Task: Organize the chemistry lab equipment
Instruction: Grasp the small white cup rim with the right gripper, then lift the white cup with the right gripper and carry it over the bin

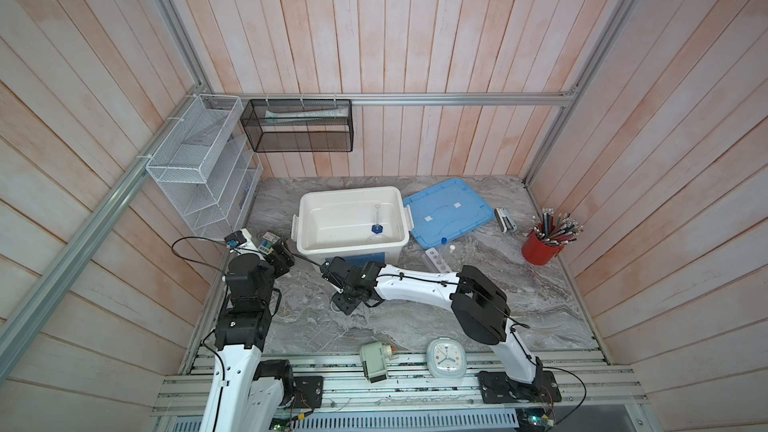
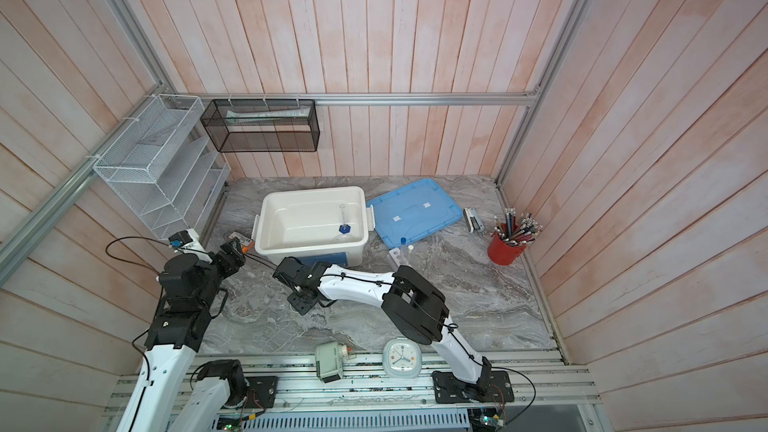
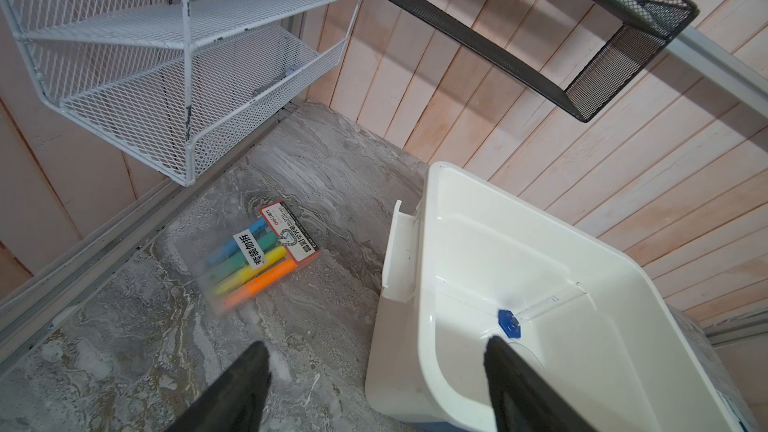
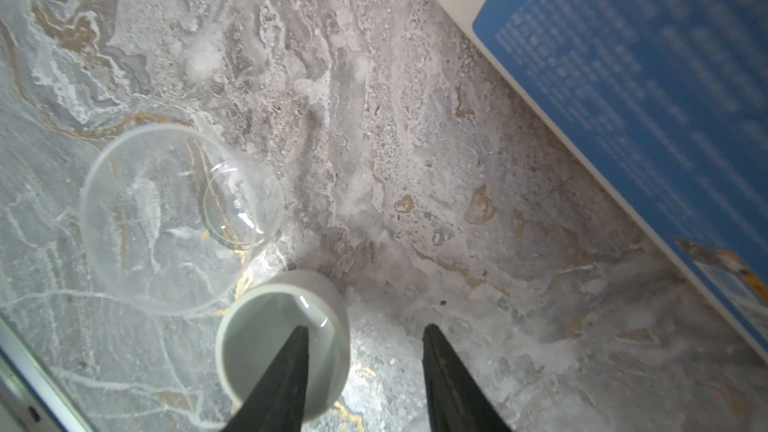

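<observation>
Bright, soft, even light, shadows faint. Boards [image 1: 415, 35] bow toward the edges in both top views. Right wrist view: glare flashes off the table [image 4: 257, 272] beside the cup [image 4: 249, 347] at eight o'clock, blue label [image 4: 602, 56] at two o'clock all blur.

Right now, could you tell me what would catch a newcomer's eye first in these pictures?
A white tub sits at the back middle of the table, holding a blue-based cylinder, a blue lid flat to its right. In front of it, the right hand straddles the wall of a small white cup, a clear cup beside it. A red cup of pencils stands at the right edge.
</observation>
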You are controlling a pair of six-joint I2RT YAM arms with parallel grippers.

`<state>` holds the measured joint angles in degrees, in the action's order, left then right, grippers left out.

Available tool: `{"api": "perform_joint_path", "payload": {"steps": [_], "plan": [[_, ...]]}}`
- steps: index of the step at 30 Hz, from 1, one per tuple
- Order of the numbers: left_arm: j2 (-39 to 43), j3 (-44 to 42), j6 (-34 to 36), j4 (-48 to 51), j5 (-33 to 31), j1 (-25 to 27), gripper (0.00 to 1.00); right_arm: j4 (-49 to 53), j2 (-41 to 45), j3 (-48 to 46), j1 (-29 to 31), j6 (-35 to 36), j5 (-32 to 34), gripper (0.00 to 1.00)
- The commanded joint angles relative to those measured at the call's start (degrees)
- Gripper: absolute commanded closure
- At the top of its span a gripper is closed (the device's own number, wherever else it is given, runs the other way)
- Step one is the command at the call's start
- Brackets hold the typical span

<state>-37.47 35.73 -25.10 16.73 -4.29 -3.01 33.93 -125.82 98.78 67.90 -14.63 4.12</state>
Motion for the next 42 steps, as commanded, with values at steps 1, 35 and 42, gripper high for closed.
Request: {"api": "perform_joint_path", "payload": {"steps": [1,35,42], "plan": [[-0.08,0.47,0.55,-0.14,0.73,-0.33,0.17,1.30,-1.54,2.12,0.31,0.43,-1.02,0.60],[0.45,-0.23,1.97,-1.01,3.11,-0.42,0.19,8.17,10.88,-0.95,-2.73,5.32,-7.50,0.98],[-0.46,0.44,2.97,-0.89,3.82,-0.40,0.19,16.93,15.76,4.28,-5.63,9.51,-10.18,1.00]]}}
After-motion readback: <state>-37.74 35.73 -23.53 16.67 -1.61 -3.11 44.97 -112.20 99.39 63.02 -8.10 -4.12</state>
